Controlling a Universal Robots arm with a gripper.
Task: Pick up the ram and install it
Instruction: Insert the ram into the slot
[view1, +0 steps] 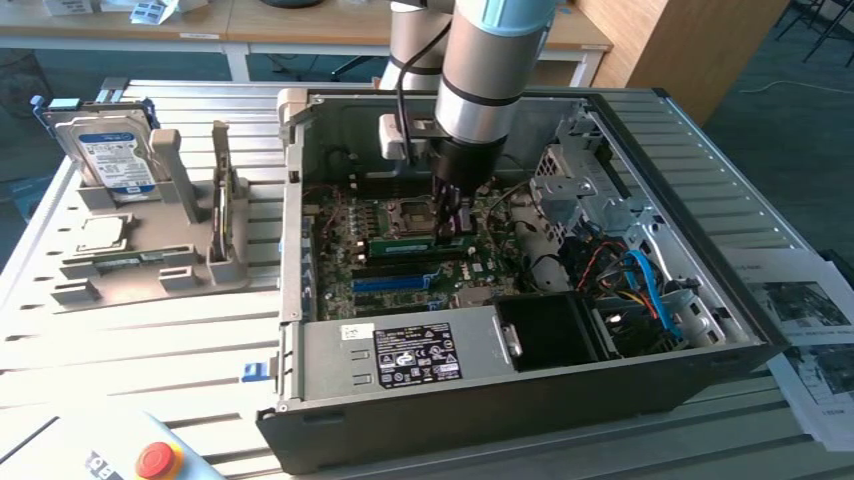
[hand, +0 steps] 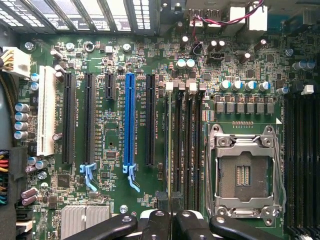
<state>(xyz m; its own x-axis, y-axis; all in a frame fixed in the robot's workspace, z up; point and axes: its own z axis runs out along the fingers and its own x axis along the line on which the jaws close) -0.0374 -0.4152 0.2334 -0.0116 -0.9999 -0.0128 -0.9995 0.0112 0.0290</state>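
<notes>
Green ram sits pinched edge-on in the narrow jaws, just beneath them at the motherboard's memory slots. Best held square to its slot and pressed straight down, evenly.

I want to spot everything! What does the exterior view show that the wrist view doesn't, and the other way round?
Exterior view's extras: the hard drive, the red button and the power supply. Wrist view's extras: the row of round capacitors and the finned heatsink. Shared: the blue slot, the empty processor socket and the tool gripping the ram.
</notes>
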